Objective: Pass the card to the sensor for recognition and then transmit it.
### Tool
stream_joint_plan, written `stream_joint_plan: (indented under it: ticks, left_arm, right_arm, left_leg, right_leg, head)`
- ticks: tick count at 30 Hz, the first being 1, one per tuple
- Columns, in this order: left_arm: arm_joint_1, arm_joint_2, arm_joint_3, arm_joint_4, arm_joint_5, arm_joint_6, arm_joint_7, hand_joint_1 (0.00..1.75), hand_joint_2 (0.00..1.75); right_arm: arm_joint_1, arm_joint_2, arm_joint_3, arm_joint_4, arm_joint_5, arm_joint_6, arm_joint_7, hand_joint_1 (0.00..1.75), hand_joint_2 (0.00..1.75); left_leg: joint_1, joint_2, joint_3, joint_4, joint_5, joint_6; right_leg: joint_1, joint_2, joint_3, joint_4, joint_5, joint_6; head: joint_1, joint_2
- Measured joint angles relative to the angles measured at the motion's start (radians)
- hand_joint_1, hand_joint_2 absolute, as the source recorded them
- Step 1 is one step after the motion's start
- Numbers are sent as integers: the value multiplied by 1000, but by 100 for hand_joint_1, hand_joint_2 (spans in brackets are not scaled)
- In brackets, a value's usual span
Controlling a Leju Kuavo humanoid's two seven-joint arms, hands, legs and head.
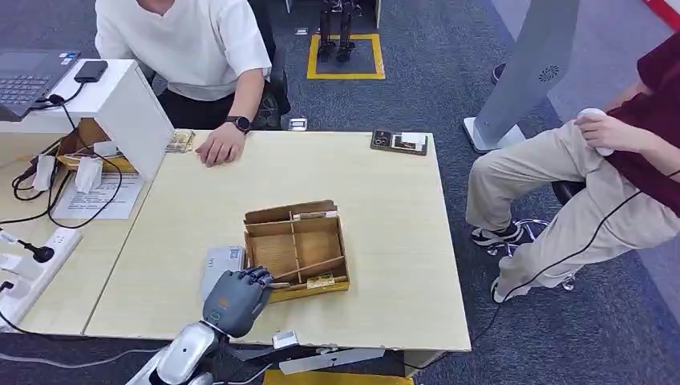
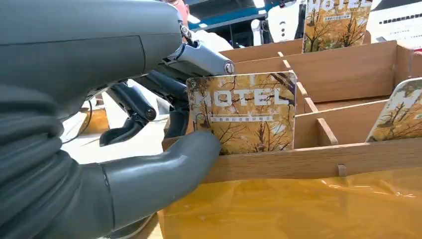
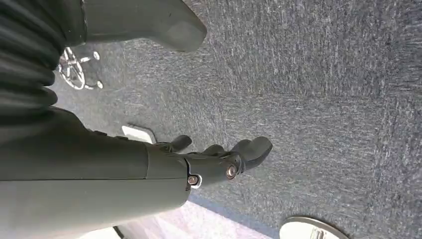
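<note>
A wooden divided box (image 1: 342, 245) stands near the table's front edge. My left hand (image 1: 236, 297) reaches into its front left corner. In the left wrist view, the thumb (image 2: 164, 169) and a dark finger (image 2: 199, 59) pinch a yellow-brown card (image 2: 244, 112) printed MOTEL, which stands upright in the front compartment of the box (image 2: 298, 162). Two more such cards (image 2: 403, 112) (image 2: 336, 22) stand in other compartments. A flat grey-white sensor (image 1: 222, 263) lies on the table just left of the box, beside my hand. My right hand (image 3: 219, 159) hangs over the carpet, fingers apart and holding nothing.
A person in a white shirt sits across the table, one hand (image 1: 218, 148) resting on it. Another person (image 1: 609, 160) sits to the right. A dark phone (image 1: 398, 143) lies at the far edge. A white stand (image 1: 128, 104), cables and a power strip (image 1: 32, 269) crowd the left.
</note>
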Motion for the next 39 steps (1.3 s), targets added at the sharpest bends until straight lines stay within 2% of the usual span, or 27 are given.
stream_joint_plan:
  ticks: [12, 16, 18, 21, 23, 29, 33, 39]
  left_arm:
    - [18, -6, 0, 3, 11, 70, -20, 175, 175]
    - [29, -11, 0, 3, 29, 131, -44, 175, 175]
    - [37, -17, 2, 3, 47, 186, -63, 175, 175]
    - [56, -44, 21, -6, 71, 296, -108, 175, 175]
    - [72, -75, 52, -29, 71, 326, -163, 175, 175]
    - [118, -174, 176, -83, 79, 334, -285, 175, 175]
    - [135, -214, 234, -97, 83, 334, -307, 175, 175]
    - [145, -236, 260, -105, 84, 334, -311, 175, 175]
  right_arm:
    - [0, 0, 1, 0, 1, -1, 0, 0, 175]
    - [0, 0, 1, 0, 2, -2, 0, 0, 175]
    - [0, 0, 1, 0, 3, -2, 0, 0, 175]
    - [0, 0, 2, 0, 3, -5, 0, 0, 175]
    - [0, 0, 2, 0, 3, -8, 0, 0, 175]
    - [0, 0, 2, 0, 0, -16, 0, 0, 175]
    - [0, 0, 2, 0, -1, -16, 0, 0, 175]
    - [0, 0, 2, 1, -2, -16, 0, 0, 175]
  left_leg:
    - [0, 0, 0, 0, 0, 0]
    - [0, 0, 0, 0, 0, 0]
    - [0, 0, -1, 0, 0, 0]
    - [0, 0, -1, 0, 0, 0]
    - [0, 0, -1, 0, 0, 0]
    - [0, 0, -1, 0, 0, 1]
    - [0, 0, -1, 0, 0, 0]
    - [0, 0, -1, 0, 0, 0]
  right_leg:
    - [0, 0, 0, 0, 0, 0]
    - [0, 0, 0, 0, 0, 0]
    - [0, 0, 0, 0, 0, 0]
    - [0, 0, -1, 0, 0, 0]
    - [0, 0, -1, 0, 0, 0]
    - [0, 0, -1, 0, 0, 0]
    - [0, 0, -1, 0, 0, 0]
    - [0, -1, -1, 0, 0, 0]
  head:
    - [0, 0]
    - [0, 0]
    - [0, 0]
    - [0, 0]
    - [0, 0]
    - [0, 0]
    - [0, 0]
    - [0, 0]
